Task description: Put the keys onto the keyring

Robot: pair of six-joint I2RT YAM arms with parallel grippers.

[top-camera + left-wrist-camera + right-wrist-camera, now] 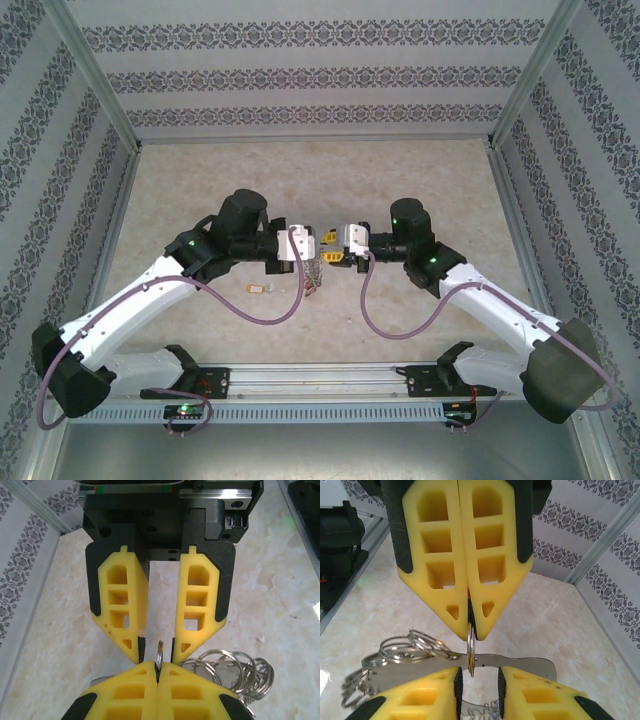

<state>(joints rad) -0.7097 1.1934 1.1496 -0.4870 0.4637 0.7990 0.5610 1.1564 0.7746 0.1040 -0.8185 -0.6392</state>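
My left gripper [471, 630] is shut on a small split ring [471, 650], held edge-on and upright. That ring hangs through the flat grey metal keyring [525, 661], which runs across under the jaws. My right gripper [477, 680] faces it tip to tip, open, with its pads on either side of the ring and not touching it. From the left wrist, my left gripper [158, 667] pinches the ring [160, 650] below the open right fingers [137, 650]. Over the table, both grippers [325, 245] [334, 252] meet at mid-table. One of the keys [255, 290], with a yellowish tag, lies on the table.
A bunch of several more split rings [235, 667] [410, 647] hangs on the keyring beside the jaws and dangles below them [314, 278]. The beige marbled table [330, 170] is walled by patterned panels [320, 75] at the back and on both sides.
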